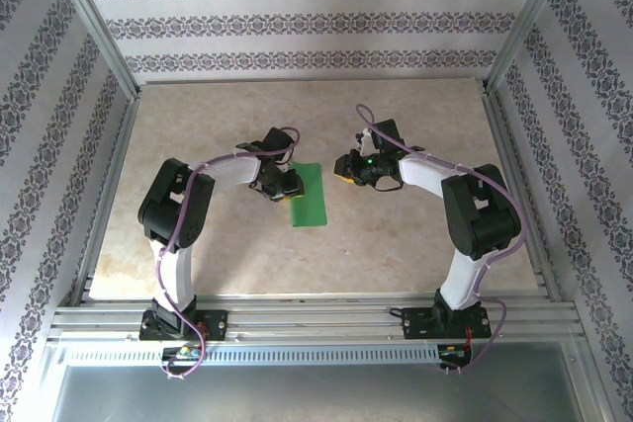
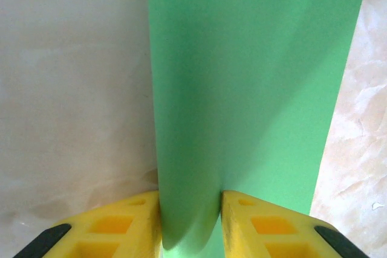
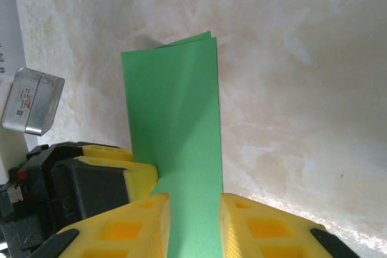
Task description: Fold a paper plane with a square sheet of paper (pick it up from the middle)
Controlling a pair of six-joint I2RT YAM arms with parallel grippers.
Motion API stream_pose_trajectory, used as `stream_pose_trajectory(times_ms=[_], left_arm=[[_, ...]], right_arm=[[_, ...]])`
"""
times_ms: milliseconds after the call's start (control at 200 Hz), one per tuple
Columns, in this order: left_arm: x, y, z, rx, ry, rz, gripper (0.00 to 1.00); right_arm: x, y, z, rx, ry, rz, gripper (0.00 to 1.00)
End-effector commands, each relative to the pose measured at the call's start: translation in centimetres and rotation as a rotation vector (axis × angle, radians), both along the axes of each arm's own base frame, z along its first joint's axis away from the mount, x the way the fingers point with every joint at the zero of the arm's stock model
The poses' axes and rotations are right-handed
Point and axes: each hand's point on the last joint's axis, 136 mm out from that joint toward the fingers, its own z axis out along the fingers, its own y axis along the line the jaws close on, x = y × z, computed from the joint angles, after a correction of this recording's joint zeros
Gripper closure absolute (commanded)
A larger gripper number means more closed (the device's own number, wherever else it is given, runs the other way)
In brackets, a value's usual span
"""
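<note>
End of sheet (image 1: 309, 195) hidden behind pads (image 3: 254, 228); right tool (image 3: 195, 196) grip: none. Green, folded double, not grasped by left tool (image 2: 190, 194).

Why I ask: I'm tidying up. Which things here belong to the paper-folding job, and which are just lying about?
Job: square sheet of paper, folded in half; left gripper, fingers apart at its edge; right gripper, fingers clear of it.
Just surroundings: table; metal frame; patterned walls.

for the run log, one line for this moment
green paper: folded in half | left gripper: part open at its edge | right gripper: empty, off the paper
</note>
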Motion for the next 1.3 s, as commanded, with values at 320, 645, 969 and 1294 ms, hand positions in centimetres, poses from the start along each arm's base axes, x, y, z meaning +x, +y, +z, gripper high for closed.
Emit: stream_pose_trajectory(times_ms=[320,645,969,1294], left_arm=[[-2.3,3.0,-3.3,0.088,0.128,0.093,0.68],[-2.9,3.7,-4.0,0.122,0.152,0.111,0.67],[-3.3,4.3,-4.5,0.154,0.173,0.126,0.67],[-3.5,4.5,-4.7,0.164,0.19,0.131,0.67]], right_arm=[[0.4,0.4,-0.2,0.013,-0.003,-0.007,0.71],[0.3,0.7,-0.7,0.015,0.008,0.0,0.71],[0.1,1.3,-0.9,0.021,0.012,0.013,0.7],[-0.1,1.8,-0.9,0.014,0.003,0.026,0.65]])
